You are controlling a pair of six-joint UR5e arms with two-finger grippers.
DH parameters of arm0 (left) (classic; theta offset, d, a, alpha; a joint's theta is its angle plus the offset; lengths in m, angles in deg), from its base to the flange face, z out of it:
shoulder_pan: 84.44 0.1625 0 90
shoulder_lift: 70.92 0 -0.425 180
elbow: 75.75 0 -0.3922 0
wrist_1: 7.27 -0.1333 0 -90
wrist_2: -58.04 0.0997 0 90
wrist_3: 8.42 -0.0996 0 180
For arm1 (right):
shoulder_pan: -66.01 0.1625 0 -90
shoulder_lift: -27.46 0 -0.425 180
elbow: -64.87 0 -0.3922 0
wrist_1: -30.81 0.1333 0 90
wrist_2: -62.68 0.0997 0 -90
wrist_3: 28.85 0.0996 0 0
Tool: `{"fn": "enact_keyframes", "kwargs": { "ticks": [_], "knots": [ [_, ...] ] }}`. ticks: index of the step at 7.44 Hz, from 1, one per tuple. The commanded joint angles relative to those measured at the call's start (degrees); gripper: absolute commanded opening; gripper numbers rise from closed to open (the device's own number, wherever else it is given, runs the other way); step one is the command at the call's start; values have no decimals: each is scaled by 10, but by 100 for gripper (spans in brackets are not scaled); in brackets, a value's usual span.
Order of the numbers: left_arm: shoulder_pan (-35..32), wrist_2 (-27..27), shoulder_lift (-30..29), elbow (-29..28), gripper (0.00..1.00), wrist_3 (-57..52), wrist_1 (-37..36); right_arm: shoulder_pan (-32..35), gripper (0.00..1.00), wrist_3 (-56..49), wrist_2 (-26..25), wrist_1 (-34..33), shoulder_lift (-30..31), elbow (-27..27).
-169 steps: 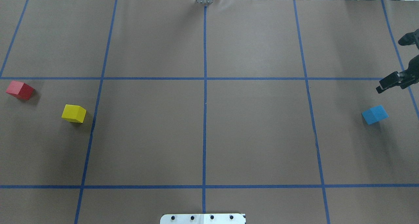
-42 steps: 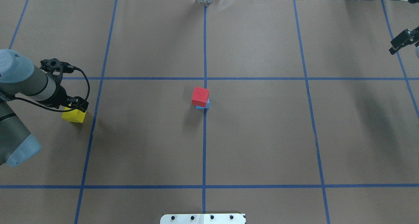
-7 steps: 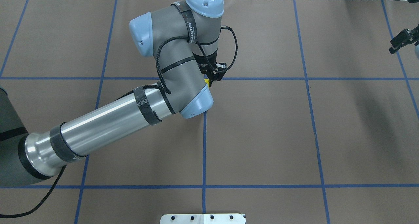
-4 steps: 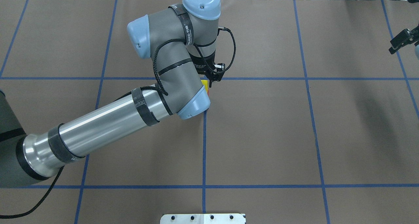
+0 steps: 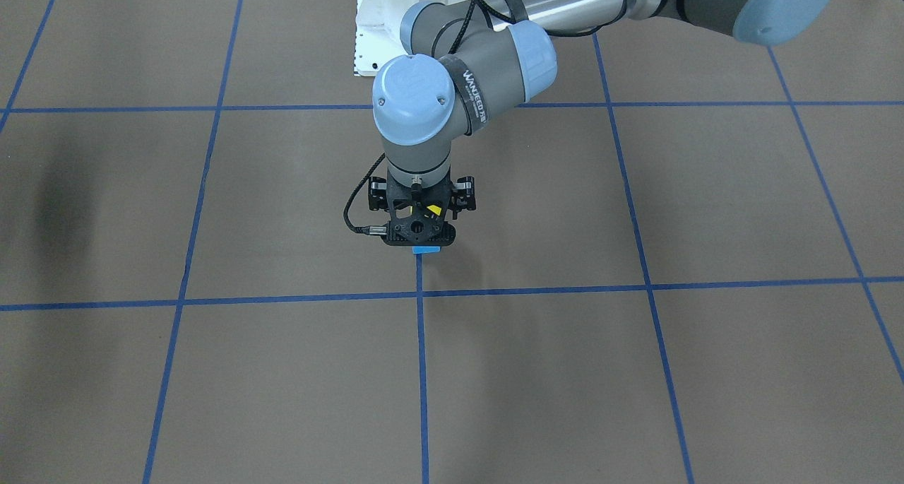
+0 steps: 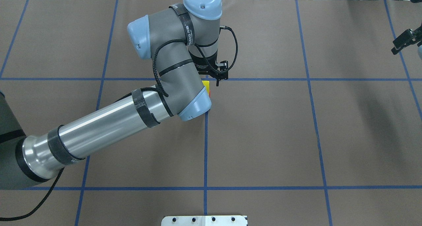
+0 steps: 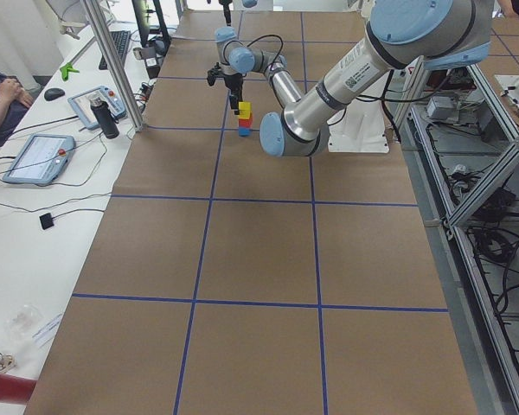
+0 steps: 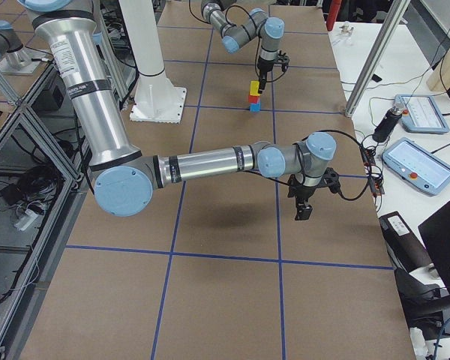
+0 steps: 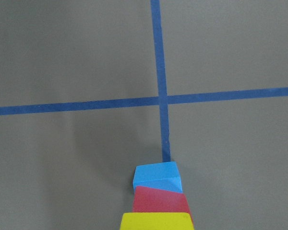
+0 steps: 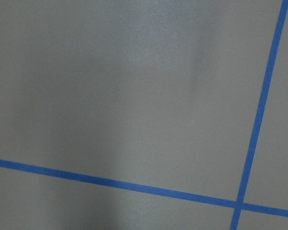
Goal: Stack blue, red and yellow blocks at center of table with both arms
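While the yellow block [image 9: 156, 221] tops the red block [image 9: 161, 201] and blue block [image 9: 156, 173], the left hand [image 5: 421, 219] hangs open close by it

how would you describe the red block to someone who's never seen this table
Look to the middle of the brown table, where the left arm reaches over a tower of three blocks near a blue tape crossing. The red block is the middle one: blue block beneath it, yellow block on top.

Readable text is showing in just one place.
A black fabric strap [image 5: 472, 92] circling the grey left robot arm [image 5: 494, 53] is carrying white capitals, seemingly "WANJEED"; the smaller characters following them are blurring beyond reading.
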State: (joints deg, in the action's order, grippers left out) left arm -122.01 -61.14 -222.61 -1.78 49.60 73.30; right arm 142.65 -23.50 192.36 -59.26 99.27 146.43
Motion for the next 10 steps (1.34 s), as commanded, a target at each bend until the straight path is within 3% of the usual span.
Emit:
{"fn": "enact_keyframes", "kwargs": {
  "ticks": [1,3,4,5,7,8,10],
  "knots": [
    [-22,-3,23,70,99,-4,-21,5,100,-1,2,0,0,1],
    [-78,-4,124,245,99,-103,-100,9,100,-9,3,0,3,1],
    [-117,-7,207,313,100,-154,-98,16,100,-20,6,2,10,1],
    [-162,-23,300,355,100,-272,-90,20,100,-24,19,9,39,8],
    [-300,-92,466,357,100,-491,-55,25,100,-15,18,28,67,10],
    [-368,-93,538,324,100,-566,25,25,100,-18,11,31,75,6],
    [-455,-94,564,213,100,-646,74,52,100,-22,18,32,71,5]
  ]
}}
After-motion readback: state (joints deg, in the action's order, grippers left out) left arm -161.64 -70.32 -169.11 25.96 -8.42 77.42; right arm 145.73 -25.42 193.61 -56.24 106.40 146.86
